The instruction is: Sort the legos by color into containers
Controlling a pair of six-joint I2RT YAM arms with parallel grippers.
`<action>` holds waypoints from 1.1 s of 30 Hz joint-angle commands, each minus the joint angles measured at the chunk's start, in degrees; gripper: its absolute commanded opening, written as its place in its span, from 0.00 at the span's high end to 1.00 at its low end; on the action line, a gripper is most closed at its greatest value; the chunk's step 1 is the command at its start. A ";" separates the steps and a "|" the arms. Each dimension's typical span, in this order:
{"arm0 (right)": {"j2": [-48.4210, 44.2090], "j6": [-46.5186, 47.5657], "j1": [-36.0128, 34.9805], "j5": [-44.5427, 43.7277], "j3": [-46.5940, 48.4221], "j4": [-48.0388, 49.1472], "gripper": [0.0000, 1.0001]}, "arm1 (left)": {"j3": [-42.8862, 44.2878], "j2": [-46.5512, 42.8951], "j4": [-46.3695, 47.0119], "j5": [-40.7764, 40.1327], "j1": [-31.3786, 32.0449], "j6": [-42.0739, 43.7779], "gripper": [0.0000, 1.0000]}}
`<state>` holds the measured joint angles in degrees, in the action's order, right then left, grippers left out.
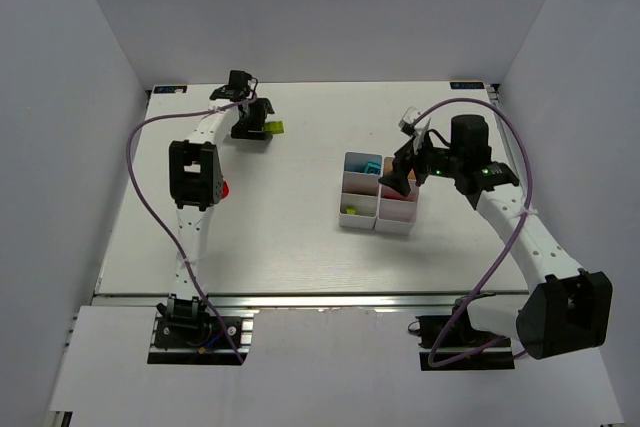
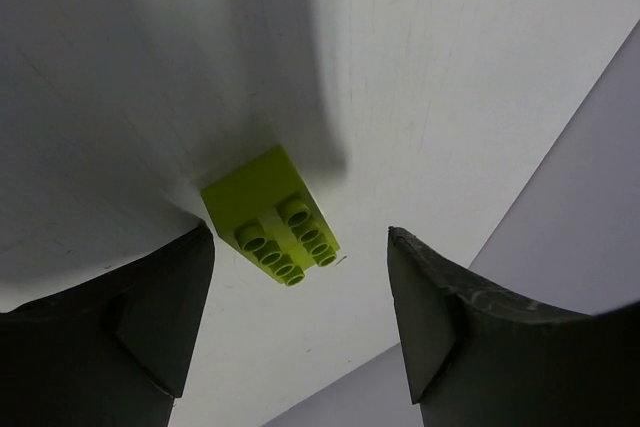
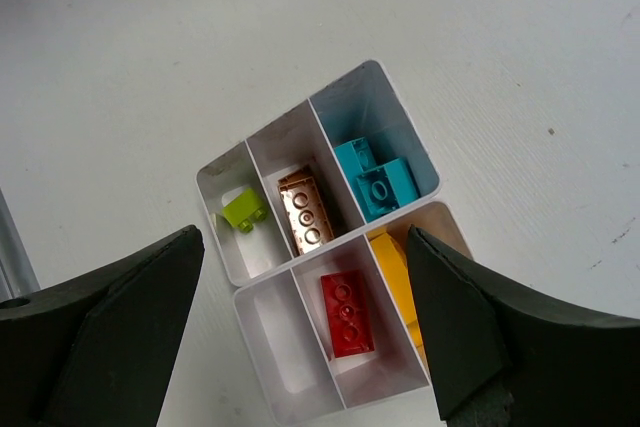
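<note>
A lime green lego (image 2: pixel 268 219) lies studs sideways on the white table, between the fingers of my open left gripper (image 2: pixel 300 239) and nearer the left finger (image 2: pixel 170 307). Seen from above, that lego (image 1: pixel 273 128) sits toward the back, left of the middle, beside the left gripper (image 1: pixel 252 127). A red lego (image 1: pixel 225 189) lies next to the left arm. My right gripper (image 3: pixel 302 242) hangs open and empty above the containers (image 3: pixel 270 332). Their bins hold a lime lego (image 3: pixel 245 211), an orange one (image 3: pixel 305 213), cyan ones (image 3: pixel 378 179), a red one (image 3: pixel 347 313) and a yellow one (image 3: pixel 393 269).
The white containers (image 1: pixel 396 213) stand right of the table's middle, under the right gripper (image 1: pixel 398 179). Grey walls close in the table at the back and both sides. Purple cables loop off both arms.
</note>
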<state>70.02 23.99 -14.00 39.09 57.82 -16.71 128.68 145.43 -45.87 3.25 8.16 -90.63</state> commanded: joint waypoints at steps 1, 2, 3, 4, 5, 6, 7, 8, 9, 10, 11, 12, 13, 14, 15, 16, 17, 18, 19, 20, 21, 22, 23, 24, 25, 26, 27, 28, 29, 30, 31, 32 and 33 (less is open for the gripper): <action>-2.52 -1.05 -0.33 -0.24 -1.22 3.43 0.13 | 0.87 2.05 -4.58 -1.40 -0.69 -0.69 0.21; -2.87 -1.22 -0.33 -0.24 -1.48 3.61 0.13 | 0.78 2.23 -4.93 -1.23 -0.78 -0.78 0.24; -3.04 -1.40 -0.24 -0.33 -1.83 3.79 0.13 | 0.78 2.49 -4.76 -0.96 -0.87 -0.95 0.25; -3.31 -1.49 -0.33 -0.42 -2.01 4.14 0.13 | 0.95 2.93 -5.02 -0.61 -0.96 -1.04 0.29; -3.48 -1.49 -0.24 -0.51 -2.19 4.23 0.13 | 1.22 3.20 -5.11 -0.35 -0.96 -1.04 0.31; -3.57 -1.66 -0.24 -0.59 -2.45 4.32 0.13 | 1.48 3.55 -5.46 -0.17 -0.96 -0.95 0.32; -3.75 -1.66 -0.24 -0.60 -2.54 4.49 0.13 | 1.92 4.16 -5.90 -0.08 -0.96 -0.69 0.35; -3.92 -1.84 -0.24 -0.60 -2.63 4.93 0.13 | 2.44 4.34 -6.86 0.01 -0.96 -0.51 0.37; -3.92 -2.36 -0.24 -0.60 -2.71 5.19 0.13 | 2.80 4.60 -7.30 0.18 -1.13 -0.08 0.41; -4.01 -2.63 -0.24 -0.51 -2.72 5.46 0.13 | 2.80 4.60 -7.66 0.27 -1.13 0.10 0.43; -4.10 -2.89 -0.15 -0.42 -2.72 5.72 0.13 | 2.71 4.69 -8.35 0.27 -1.22 0.45 0.46; -4.10 -3.24 -0.15 -0.25 -2.63 6.16 0.13 | 2.45 4.69 -8.71 0.44 -1.39 1.06 0.49; -4.10 -3.68 -0.15 -0.16 -2.63 6.42 0.13 | 2.10 4.61 -8.89 0.53 -1.48 1.50 0.50; -4.36 -3.77 -0.15 -0.16 -2.63 6.60 0.13 | 1.92 4.43 -9.67 0.62 -1.66 1.94 0.50; -4.45 -3.95 -0.15 -0.24 -2.63 6.86 0.13 | 0.88 4.17 -9.68 0.62 -2.01 2.82 0.51; -4.54 -3.95 -0.15 -0.16 -2.71 6.95 0.13 | 0.17 3.73 -9.68 0.53 -2.19 3.26 0.52; -4.71 -4.04 -0.24 -0.24 -2.72 7.04 0.13 | -0.79 3.38 -9.68 0.45 -2.36 3.70 0.52; -4.80 -4.12 -0.15 -0.16 -2.80 7.13 0.13 | -1.85 2.07 -9.51 0.36 -2.62 4.75 0.52; -4.80 -4.30 -0.15 0.02 -2.89 7.22 0.13 | -4.38 1.36 -8.72 0.36 -2.80 5.28 0.52; -4.89 -4.30 -0.15 0.11 -2.98 7.22 0.13 | -5.62 0.57 -8.45 0.44 -2.98 5.90 0.52; -4.98 -4.39 -0.15 0.20 -2.98 7.30 0.12 | -6.68 -0.83 -8.45 0.36 -3.07 7.38 0.52; -4.98 -4.48 -0.15 0.28 -2.98 7.31 0.13 | -8.95 -1.54 -8.36 0.36 -3.15 8.27 0.52; -5.07 -4.48 -0.15 0.37 -2.98 7.22 0.12 | -10.28 -2.33 -8.45 0.44 -3.15 10.10 0.52; -5.07 -4.48 -0.24 0.55 -2.98 7.22 0.12 | -11.86 -3.21 -8.36 0.53 -3.15 10.82 0.52; -5.15 -4.48 -0.15 0.63 -2.98 7.30 0.12 | -13.88 -5.57 -7.23 0.71 -3.07 11.61 0.52; -5.16 -4.48 -0.24 0.64 -2.98 7.31 0.12 | -18.42 -6.90 -6.52 0.88 -3.07 13.10 0.52; -5.16 -4.56 -0.15 0.81 -2.89 7.31 0.12 | -20.64 -8.30 -5.91 0.97 -3.07 13.72 0.52; -5.16 -4.56 -0.15 0.90 -2.89 7.31 0.12 | -22.67 -10.75 -4.77 0.97 -3.07 14.51 0.51; -5.16 -4.56 -0.24 0.99 -2.98 7.31 0.12 | -25.56 -11.65 -4.76 0.71 -3.07 16.17 0.49; -5.07 -4.56 -0.24 1.25 -2.89 7.31 0.12 | -26.37 -12.26 -5.19 0.54 -3.15 16.71 0.46; -4.98 -4.48 -0.15 1.42 -2.89 7.39 0.12 | -26.99 -12.71 -5.98 0.53 -3.24 17.24 0.43; -4.89 -4.65 -0.15 1.51 -2.89 7.48 0.12 | -27.43 -13.23 -6.08 0.62 -3.50 18.20 0.41; -4.72 -4.74 -0.15 1.86 -2.63 7.48 0.12 | -27.95 -13.24 -6.16 0.53 -3.51 18.38 0.36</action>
<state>66.22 19.86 -14.00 39.31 55.31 -11.77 104.51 131.59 -44.99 8.01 5.04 -77.45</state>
